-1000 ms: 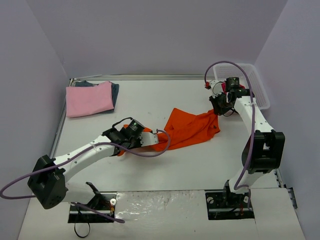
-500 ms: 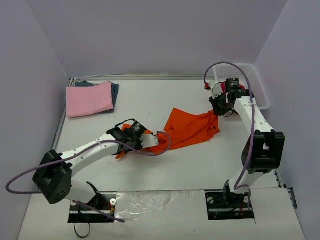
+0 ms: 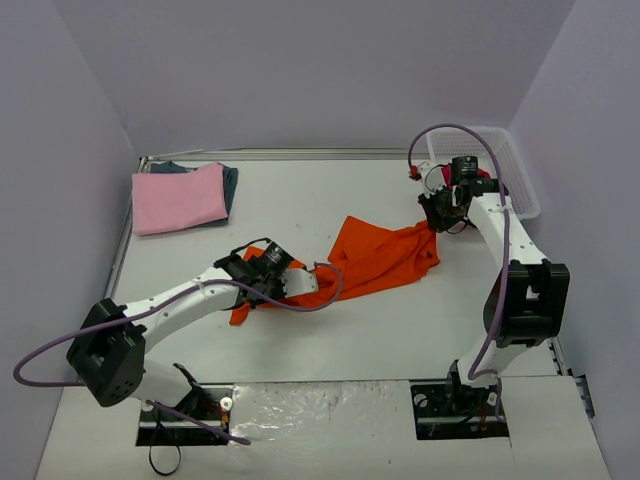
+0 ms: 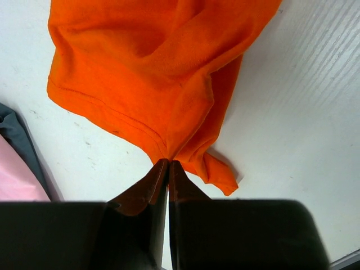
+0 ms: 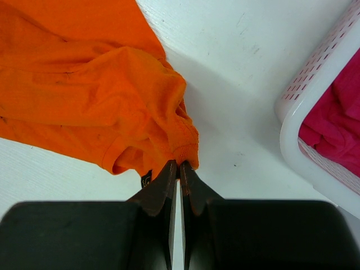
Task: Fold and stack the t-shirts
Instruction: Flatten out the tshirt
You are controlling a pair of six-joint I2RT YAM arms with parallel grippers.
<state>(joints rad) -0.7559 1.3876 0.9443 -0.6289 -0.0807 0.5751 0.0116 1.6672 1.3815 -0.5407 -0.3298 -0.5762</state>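
Orange t-shirt (image 3: 385, 255) pinched at hem by left fingers (image 4: 151, 187); opposite end pinched by right fingers (image 5: 162, 184).

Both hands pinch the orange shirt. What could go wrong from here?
The left hand grips only a thin fold at the hem of the bright orange cloth t-shirt; it may slip. The right hand works near the white plastic lattice basket and could bump it. The shirt is bunched, so it might settle creased.

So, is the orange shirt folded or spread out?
Not folded: the orange shirt lies rumpled, pinched at opposite ends by the left gripper and right gripper.
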